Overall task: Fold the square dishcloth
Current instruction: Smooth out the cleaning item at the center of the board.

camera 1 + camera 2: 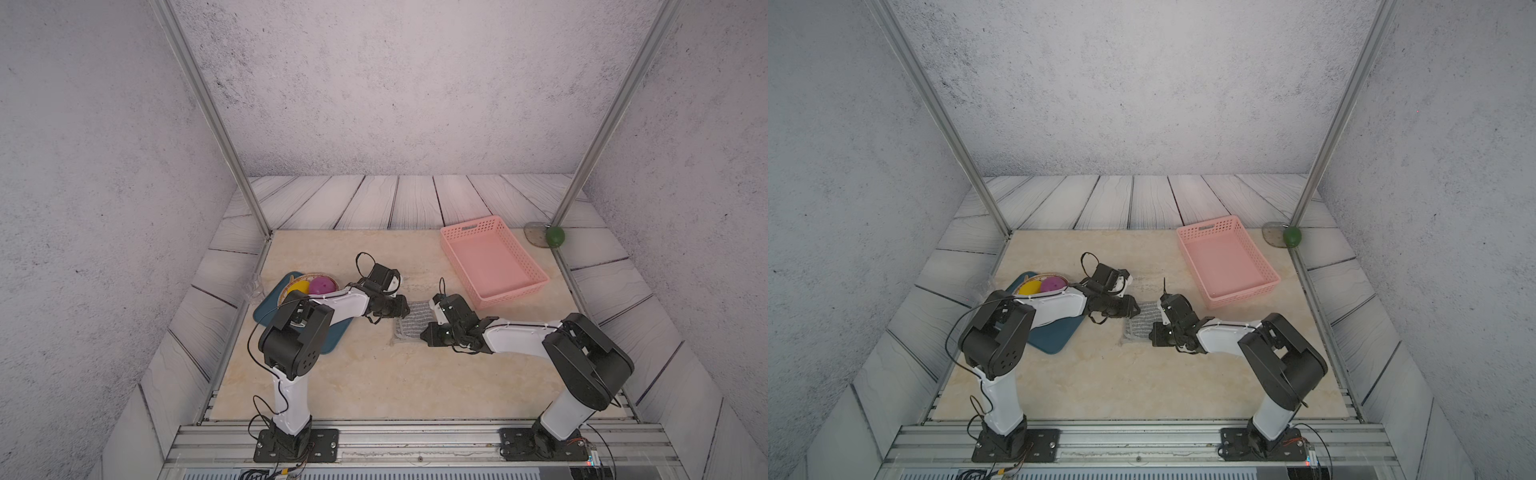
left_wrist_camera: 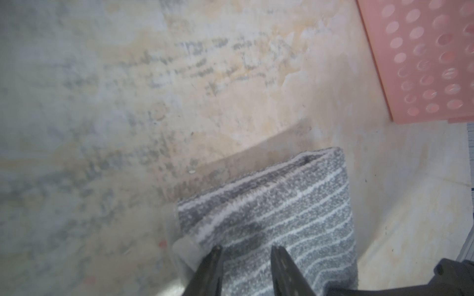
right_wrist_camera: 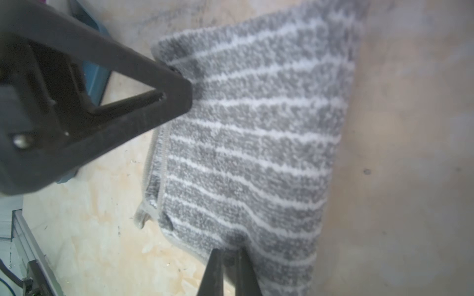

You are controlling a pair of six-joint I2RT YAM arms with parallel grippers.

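Note:
The square dishcloth (image 1: 412,322) (image 1: 1140,321), grey with thin whitish stripes, lies folded double on the beige table between the two arms. Its stacked edges show in the left wrist view (image 2: 295,205). My left gripper (image 1: 405,309) (image 1: 1136,309) is at the cloth's far left corner. Its jaws (image 2: 247,249) stand apart over the striped surface, holding nothing. My right gripper (image 1: 423,335) (image 1: 1152,332) (image 3: 229,252) is shut on a small ridge of the cloth's near right edge (image 3: 256,141). A left finger (image 3: 154,102) touches the cloth's opposite corner.
A pink perforated basket (image 1: 515,295) (image 2: 423,64) stands empty at the back right of the cloth. A dark teal mat (image 1: 266,309) (image 3: 100,74) on the left carries a bowl (image 1: 286,291) with a yellow and a purple ball. A green object (image 1: 555,237) lies at the far right.

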